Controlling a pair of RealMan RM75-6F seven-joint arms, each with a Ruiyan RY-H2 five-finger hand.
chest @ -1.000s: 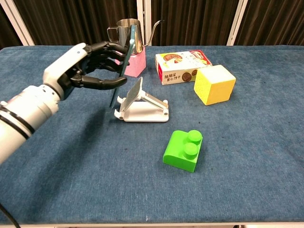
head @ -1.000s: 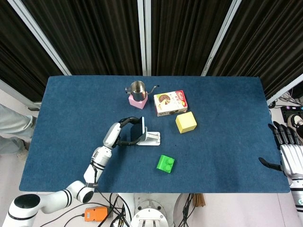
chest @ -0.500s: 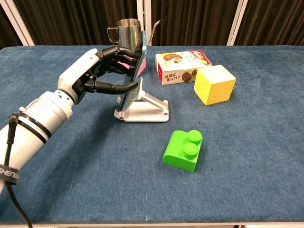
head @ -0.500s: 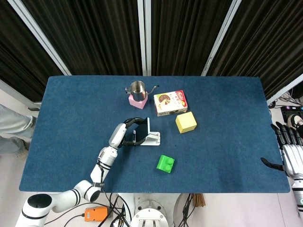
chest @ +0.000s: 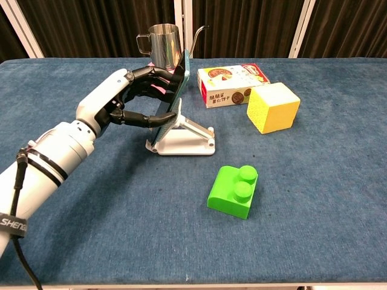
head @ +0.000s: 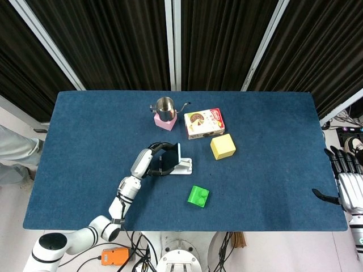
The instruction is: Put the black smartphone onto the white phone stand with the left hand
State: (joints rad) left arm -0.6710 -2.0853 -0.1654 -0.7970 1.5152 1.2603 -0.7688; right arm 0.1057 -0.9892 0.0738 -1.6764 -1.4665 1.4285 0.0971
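The only writing that is coming through clearly is "SHENG", printed on a dark band around the left forearm at the lower left edge of the chest view; the snack box (chest: 234, 84) behind the stand is carrying red and white printing with round cookie pictures, but its characters are too small to read. The left arm is reaching forward and to the right across the blue table (chest: 314, 199), and the left hand (chest: 124, 99) is gripping the black smartphone (chest: 172, 96), fingers wrapping its upper edge and thumb pressing along the lower side. The phone is leaning tilted against the back plate of the white phone stand (chest: 184, 138), its lower edge sitting at the stand's lip. The right hand (head: 347, 180) is hanging off the table's right edge, fingers spread and holding nothing. A metal gooseneck kettle (chest: 162, 39) is standing on a pink block (head: 164, 120) behind the phone; a yellow cube (chest: 273, 106) and a green toy brick (chest: 234, 191) are lying nearby.
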